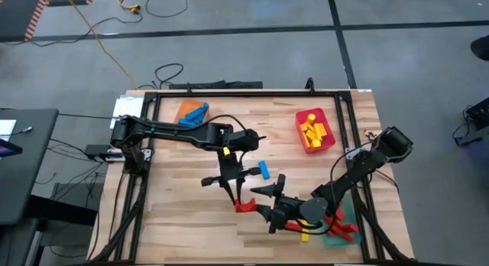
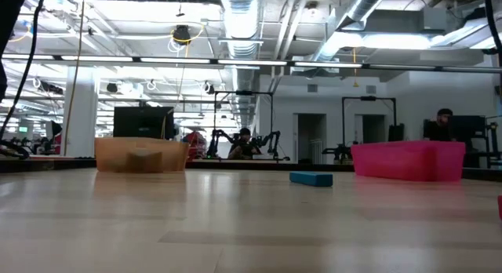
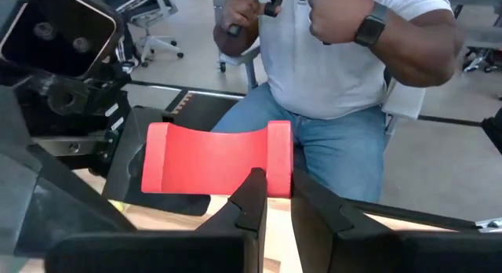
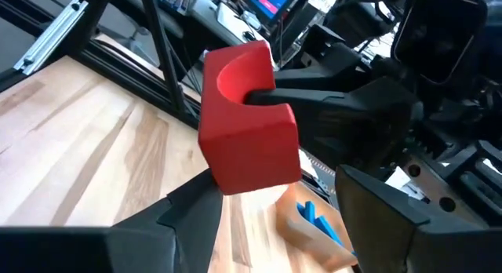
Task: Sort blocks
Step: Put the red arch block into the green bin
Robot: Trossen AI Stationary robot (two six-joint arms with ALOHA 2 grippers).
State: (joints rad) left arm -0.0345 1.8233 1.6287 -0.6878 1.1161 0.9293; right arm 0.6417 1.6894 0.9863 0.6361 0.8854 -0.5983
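Note:
A red block (image 1: 243, 205) with a curved hollow in one side hangs above the table's near middle, and my left gripper (image 1: 237, 199) is shut on it. It fills the middle of the left wrist view, red block (image 3: 212, 159), and of the right wrist view, red block (image 4: 247, 124). My right gripper (image 1: 261, 202) faces it from the table's right, open, a finger standing on either side of the block's near end (image 4: 251, 175). A blue block (image 1: 263, 170) lies flat on the table behind them. My left gripper pinches the red block between its two fingers, one finger lying in the curved hollow (image 4: 249, 92) and the other on the outer side. The fingers come roughly level from the table's far left. The block is lifted clear of the table.
At the far left, an orange tray (image 1: 191, 113) holds blue blocks. At the far right, a red tray (image 1: 328, 140) holds yellow blocks. A green tray (image 1: 333, 237) with red blocks sits near right under my right arm, a yellow block (image 1: 304, 235) beside it. A person (image 3: 345, 77) sits beyond the table.

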